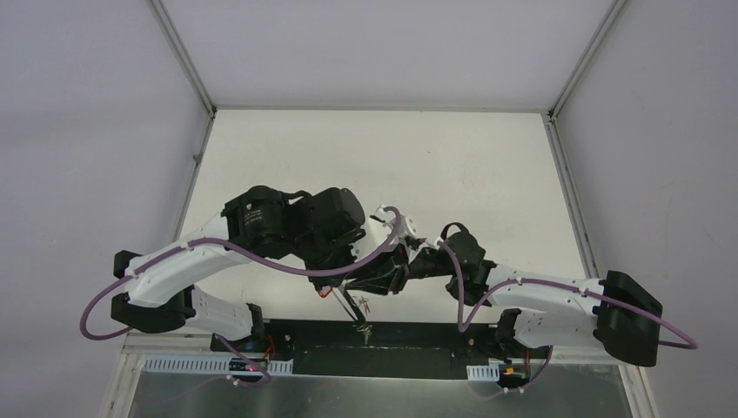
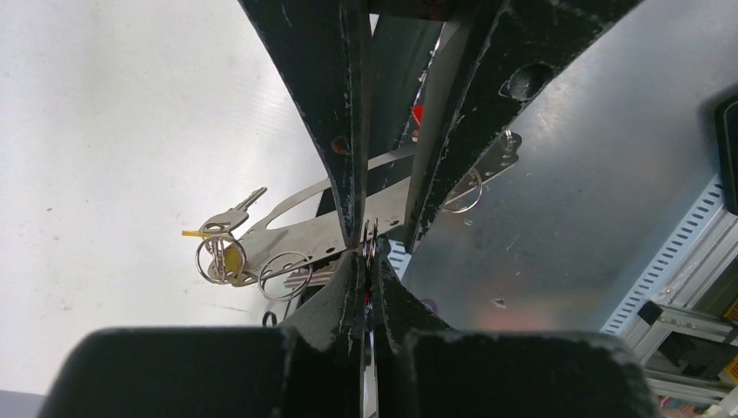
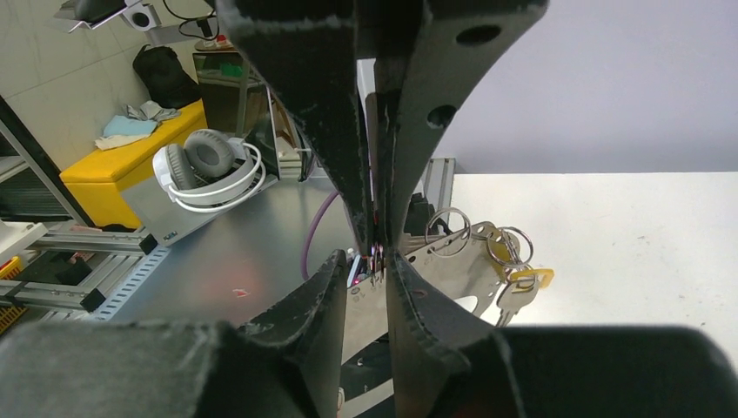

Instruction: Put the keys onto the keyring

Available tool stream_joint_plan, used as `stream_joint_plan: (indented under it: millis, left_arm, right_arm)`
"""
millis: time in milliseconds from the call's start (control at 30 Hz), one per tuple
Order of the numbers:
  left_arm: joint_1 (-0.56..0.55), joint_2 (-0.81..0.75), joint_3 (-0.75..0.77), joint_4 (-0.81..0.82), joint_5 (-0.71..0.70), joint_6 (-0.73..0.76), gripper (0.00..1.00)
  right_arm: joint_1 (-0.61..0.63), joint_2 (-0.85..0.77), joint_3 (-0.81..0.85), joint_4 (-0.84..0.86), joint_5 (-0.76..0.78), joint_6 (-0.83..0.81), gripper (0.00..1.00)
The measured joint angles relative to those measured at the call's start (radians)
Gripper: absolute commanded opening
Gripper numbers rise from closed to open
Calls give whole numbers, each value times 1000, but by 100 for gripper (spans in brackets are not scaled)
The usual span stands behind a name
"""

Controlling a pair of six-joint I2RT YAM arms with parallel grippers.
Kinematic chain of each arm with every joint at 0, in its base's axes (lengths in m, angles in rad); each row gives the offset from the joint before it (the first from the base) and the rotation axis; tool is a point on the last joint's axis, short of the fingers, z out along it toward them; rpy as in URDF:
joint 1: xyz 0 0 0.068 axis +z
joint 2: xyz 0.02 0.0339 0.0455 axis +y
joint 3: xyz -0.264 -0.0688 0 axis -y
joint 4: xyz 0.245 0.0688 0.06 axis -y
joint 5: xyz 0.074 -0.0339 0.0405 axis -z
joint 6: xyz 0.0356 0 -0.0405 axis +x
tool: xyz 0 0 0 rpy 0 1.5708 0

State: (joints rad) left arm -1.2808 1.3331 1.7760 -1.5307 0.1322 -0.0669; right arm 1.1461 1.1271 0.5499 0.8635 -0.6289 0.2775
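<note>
My left gripper is shut on the keyring, a thin wire hoop seen edge-on between its fingertips, with a speck of red beside it. My right gripper faces it tip to tip and is slightly open in front of a flat silver plate pierced with holes. Small rings hang from that plate, along with a silver key and a yellow tag. In the top view both grippers meet above the table's near edge, with keys dangling below them. Other keys are visible too.
The white table stretches away behind the arms. A bare steel sheet and slotted rails lie at the near edge. Off the table are white headphones and a yellow box. Purple cables loop along both arms.
</note>
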Motion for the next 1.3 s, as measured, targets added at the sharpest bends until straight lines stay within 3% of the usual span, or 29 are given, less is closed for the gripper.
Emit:
stream_joint_plan:
  millis: [133,267,367,467,567,633,733,967,1133,1300]
  left_arm:
    - [0,-35,-58,48,0,-12,0]
    - [0,-66,-92,78,0,-26,0]
    - [0,-81,-102,94,-1,-30,0]
    - [0,-89,-104,105,-1,-31,0]
    - [0,-91,-105,117,-2,-31,0]
    - [0,-91,-105,119,-2,-30,0]
    - [0,-92,-106,119,-2,-30,0]
    - [0,-92,-107,117,-5,-29,0]
    - [0,-113,-132,137,-28,-27,31]
    - [0,-248,-262,261,-54,-38,40]
  right_arm:
    - [3,10,0,18,8,5,13]
    - [3,21,0,29,11,9,11]
    - [4,24,0,32,11,9,15]
    - [5,24,0,29,12,8,26]
    - [5,24,0,24,15,5,27]
    - [6,24,0,18,20,2,21]
    - [6,24,0,10,22,-2,0]
    - [6,19,0,1,21,-5,0]
    - [6,19,0,-5,23,-6,0]
    - [6,18,0,-9,24,-6,0]
